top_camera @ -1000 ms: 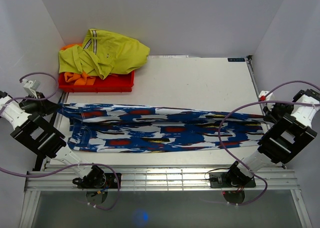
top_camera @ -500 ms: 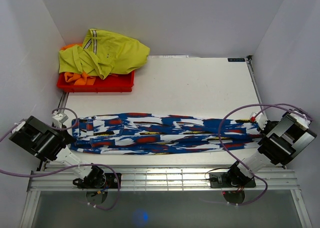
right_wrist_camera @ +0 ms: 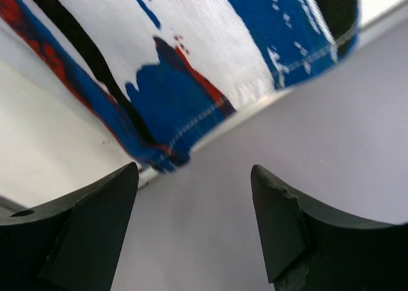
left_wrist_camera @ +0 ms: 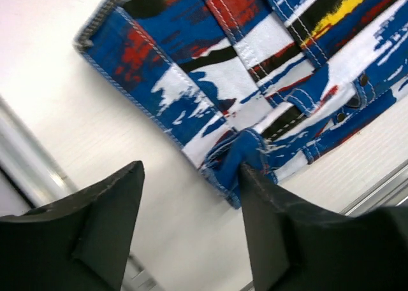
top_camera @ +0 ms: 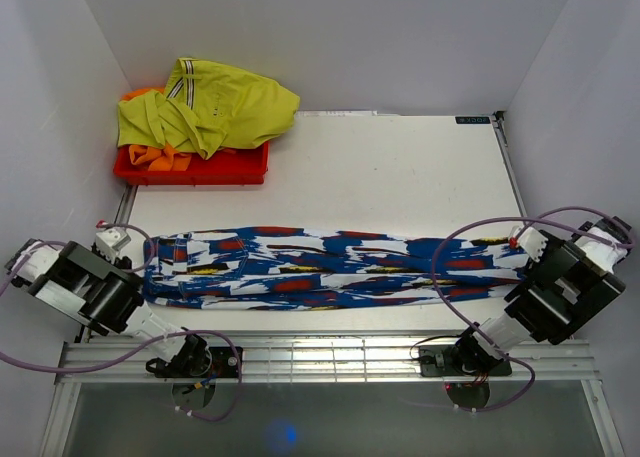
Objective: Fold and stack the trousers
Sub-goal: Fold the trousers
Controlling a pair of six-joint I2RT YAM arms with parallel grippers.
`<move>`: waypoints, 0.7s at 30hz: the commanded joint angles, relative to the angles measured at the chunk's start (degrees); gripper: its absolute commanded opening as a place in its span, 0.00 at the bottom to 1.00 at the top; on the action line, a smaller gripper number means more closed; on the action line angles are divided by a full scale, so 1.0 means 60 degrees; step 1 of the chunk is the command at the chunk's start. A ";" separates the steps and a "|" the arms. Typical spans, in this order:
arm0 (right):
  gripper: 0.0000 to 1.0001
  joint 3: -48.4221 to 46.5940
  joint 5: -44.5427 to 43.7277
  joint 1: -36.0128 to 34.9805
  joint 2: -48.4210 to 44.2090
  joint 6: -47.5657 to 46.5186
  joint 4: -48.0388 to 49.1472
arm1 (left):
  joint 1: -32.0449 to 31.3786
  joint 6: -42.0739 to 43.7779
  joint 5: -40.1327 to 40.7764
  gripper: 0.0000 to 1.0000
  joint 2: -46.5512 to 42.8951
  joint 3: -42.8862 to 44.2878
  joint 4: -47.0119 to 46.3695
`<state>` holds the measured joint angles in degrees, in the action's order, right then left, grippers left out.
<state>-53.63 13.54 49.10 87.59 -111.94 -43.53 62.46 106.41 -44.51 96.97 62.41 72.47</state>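
The trousers (top_camera: 330, 267), royal blue with white, red, black and yellow blotches, lie folded lengthwise in a long strip across the near part of the table (top_camera: 400, 167). My left gripper (top_camera: 125, 252) sits at their waistband end and is open. In the left wrist view the waistband (left_wrist_camera: 210, 81) lies flat, and the left gripper (left_wrist_camera: 191, 170) has only table between its fingers, the right finger brushing a fabric corner. My right gripper (top_camera: 532, 247) is open at the leg-hem end. In the right wrist view the hem (right_wrist_camera: 210, 49) lies just beyond the empty right gripper (right_wrist_camera: 192, 169).
A red bin (top_camera: 190, 165) at the back left holds a yellow-green garment (top_camera: 215, 107) and an orange garment (top_camera: 160, 155). White walls close in the table on the left, right and back. A metal rail (top_camera: 320, 357) runs along the near edge.
Both grippers brought the stretched trousers' far edge toward the near edge, folding them into a narrower strip, then opened and let go. Both arms have drawn back slightly.
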 commanded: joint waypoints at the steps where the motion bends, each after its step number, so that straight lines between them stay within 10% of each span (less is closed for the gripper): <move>1: 0.78 -0.0816 0.0496 0.0166 -0.0726 -0.0591 -0.0870 | 0.0254 0.1307 -0.1047 0.73 -0.0824 0.0744 0.1045; 2: 0.78 -0.1065 0.0889 0.0166 -0.0828 -0.0606 -0.1180 | 0.0298 0.1337 -0.1367 0.91 -0.0868 0.0890 0.1250; 8: 0.73 -0.2883 0.2531 -0.0812 -0.1135 0.0445 -0.3539 | -0.0181 0.0387 -0.2279 0.93 -0.1395 0.1624 0.1296; 21: 0.43 0.0003 0.2065 -0.9762 -0.2135 0.9249 0.0925 | -0.4198 -0.3818 0.0137 0.56 -0.2260 -0.0586 -0.1237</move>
<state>-53.56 25.96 -4.03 73.06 -73.34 -46.11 38.85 89.67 -47.83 85.34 61.67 69.91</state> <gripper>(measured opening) 0.439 0.577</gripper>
